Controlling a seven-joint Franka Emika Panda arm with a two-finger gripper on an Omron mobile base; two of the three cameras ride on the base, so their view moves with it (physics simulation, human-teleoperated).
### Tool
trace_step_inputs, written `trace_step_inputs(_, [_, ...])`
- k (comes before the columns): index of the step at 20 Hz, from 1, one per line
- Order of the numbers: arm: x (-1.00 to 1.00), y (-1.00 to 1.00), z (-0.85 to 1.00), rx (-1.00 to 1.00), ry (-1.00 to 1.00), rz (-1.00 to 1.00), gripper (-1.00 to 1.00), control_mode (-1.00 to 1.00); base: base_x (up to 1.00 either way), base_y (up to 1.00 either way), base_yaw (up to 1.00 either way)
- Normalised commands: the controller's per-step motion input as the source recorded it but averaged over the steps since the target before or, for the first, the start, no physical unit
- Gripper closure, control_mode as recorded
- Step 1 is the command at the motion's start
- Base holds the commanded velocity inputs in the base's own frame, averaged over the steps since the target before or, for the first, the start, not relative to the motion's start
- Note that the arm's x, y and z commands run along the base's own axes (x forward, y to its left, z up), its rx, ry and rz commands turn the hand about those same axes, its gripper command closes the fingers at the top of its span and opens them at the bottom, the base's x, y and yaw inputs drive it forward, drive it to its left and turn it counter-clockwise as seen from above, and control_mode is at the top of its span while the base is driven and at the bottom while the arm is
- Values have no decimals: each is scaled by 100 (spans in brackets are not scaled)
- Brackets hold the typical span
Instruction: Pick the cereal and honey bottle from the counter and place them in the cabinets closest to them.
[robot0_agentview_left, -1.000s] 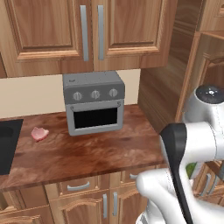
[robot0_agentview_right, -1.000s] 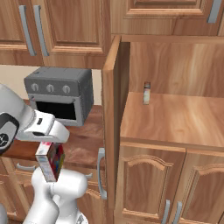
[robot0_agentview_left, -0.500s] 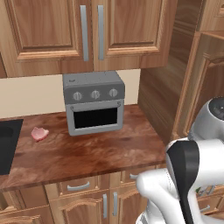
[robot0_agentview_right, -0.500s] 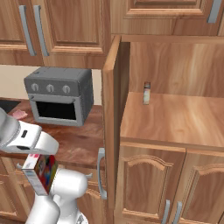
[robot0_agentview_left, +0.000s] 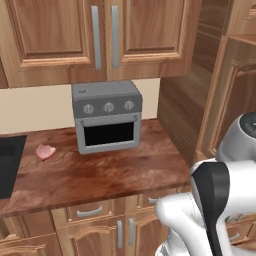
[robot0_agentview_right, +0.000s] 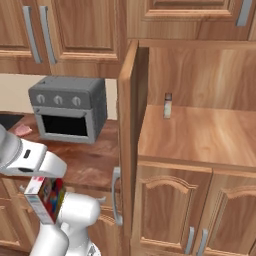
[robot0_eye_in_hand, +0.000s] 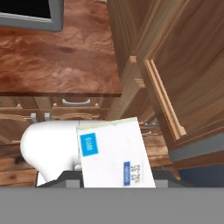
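My gripper (robot0_agentview_right: 48, 181) is shut on the top of the cereal (robot0_agentview_right: 45, 200), a slim box with red and white print that hangs low at the left, in front of the lower cabinet fronts. In the hand view the box's white face with blue labels (robot0_eye_in_hand: 116, 154) sits between my fingertips. To the right stand the cabinets, with an open door (robot0_agentview_right: 128, 125), its grey bar handle (robot0_agentview_right: 116, 195) and a bare wooden shelf (robot0_agentview_right: 200, 137) inside. That door's edge (robot0_eye_in_hand: 164, 94) lies just right of the box in the hand view. The honey bottle is out of view.
A grey toaster oven (robot0_agentview_left: 106, 116) stands on the brown counter (robot0_agentview_left: 100, 172), with a pink lump (robot0_agentview_left: 45, 151) and a dark sink (robot0_agentview_left: 7, 165) to its left. A small pale box with a dark top (robot0_agentview_right: 168, 105) stands at the back of the shelf.
The arm has dropped and pulled left, carrying the cereal down from counter height to the lower cabinet fronts. Over the last half second it has barely moved.
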Motion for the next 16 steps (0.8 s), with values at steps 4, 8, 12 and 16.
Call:
trace_step_inputs(4, [0, 0, 0, 0, 0, 0, 100, 100, -58, -3, 0])
trace_step_inputs(8, [0, 0, 0, 0, 0, 0, 100, 100, -68, -8, 0])
trace_step_inputs(12, [0, 0, 0, 0, 0, 0, 100, 100, -63, -9, 0])
trace_step_inputs(16, [0, 0, 0, 0, 0, 0, 100, 100, -55, -7, 0])
